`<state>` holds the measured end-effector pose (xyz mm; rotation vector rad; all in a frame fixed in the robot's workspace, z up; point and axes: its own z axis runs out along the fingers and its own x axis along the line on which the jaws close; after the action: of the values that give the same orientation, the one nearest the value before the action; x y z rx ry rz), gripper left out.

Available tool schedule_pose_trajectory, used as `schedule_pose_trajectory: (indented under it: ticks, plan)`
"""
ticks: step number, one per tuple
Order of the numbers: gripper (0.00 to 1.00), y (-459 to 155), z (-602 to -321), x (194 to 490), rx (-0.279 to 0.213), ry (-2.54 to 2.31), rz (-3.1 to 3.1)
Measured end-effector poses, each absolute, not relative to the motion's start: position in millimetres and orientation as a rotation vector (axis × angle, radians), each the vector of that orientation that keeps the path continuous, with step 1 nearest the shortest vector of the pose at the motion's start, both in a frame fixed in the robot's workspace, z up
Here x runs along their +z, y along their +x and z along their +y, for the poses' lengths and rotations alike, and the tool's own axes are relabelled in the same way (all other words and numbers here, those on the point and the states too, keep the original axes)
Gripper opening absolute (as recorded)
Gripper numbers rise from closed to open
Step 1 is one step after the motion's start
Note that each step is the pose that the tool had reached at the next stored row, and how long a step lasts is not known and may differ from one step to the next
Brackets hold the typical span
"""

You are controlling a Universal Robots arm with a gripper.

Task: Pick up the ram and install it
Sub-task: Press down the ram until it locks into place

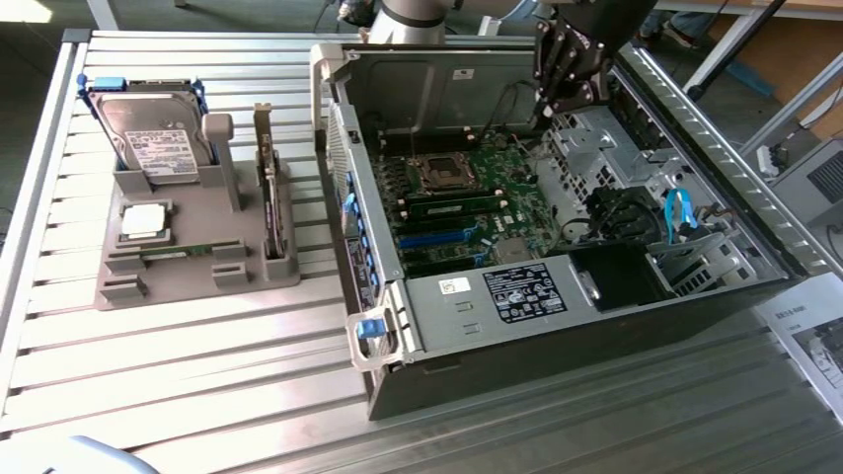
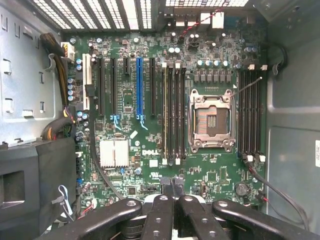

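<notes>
Exterior view: hanging the gripper (image 1: 570, 99) in the upper right of the frame, above the far side of the open computer case (image 1: 554, 365), with jaws pressed together and nothing visible between them. Seeing the same from the wrist view, with fingertips meeting over the motherboard (image 2: 150, 160) and gripping nothing. Finding what looks like the ram (image 1: 176, 251) lying in the grey holder (image 1: 158, 291) at the left of the exterior frame, outside the case, just below the processor chip (image 1: 142, 219) and left of the upright expansion card (image 1: 270, 193). Reading its long axis as running roughly left to right across the frame. Placing it well apart from the jaws, down and far to the left of them, with the case wall standing between. Noting a second, alike stick (image 1: 455, 206) already sitting in a slot just below the CPU socket (image 1: 441, 175), also lying left to right, much nearer the gripper. Judging the holder's stick as the one not yet picked up.
</notes>
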<state>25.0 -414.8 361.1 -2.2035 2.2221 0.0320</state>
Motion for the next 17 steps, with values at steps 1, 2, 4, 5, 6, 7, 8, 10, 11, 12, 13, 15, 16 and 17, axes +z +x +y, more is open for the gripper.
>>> schedule_pose_trajectory:
  ticks: [1,2,4,5,6,7,8,10,11,12,13,15,16,17]
  plan:
    - [0.10,25,-415,360,0.032,-2.204,2.222]
    - [0.10,25,-415,360,0.032,-2.204,2.222]
    - [0.10,25,-415,357,0.032,-2.204,2.222]
    - [0.10,25,-415,356,0.032,-2.204,2.222]
    - [0.10,25,-415,355,0.032,-2.204,2.222]
    - [0.10,25,-415,353,0.032,-2.204,2.222]
    - [0.10,25,-415,352,0.032,-2.204,2.222]
    - [0.10,25,-415,348,0.032,-2.204,2.222]
    - [0.10,25,-415,347,0.032,-2.204,2.222]
    - [0.10,25,-415,345,0.032,-2.204,2.222]
    - [0.10,25,-415,343,0.032,-2.204,2.222]
    - [0.10,25,-415,340,0.032,-2.204,2.222]
    - [0.10,25,-415,338,0.032,-2.204,2.222]
    - [0.10,25,-415,337,0.032,-2.204,2.222]
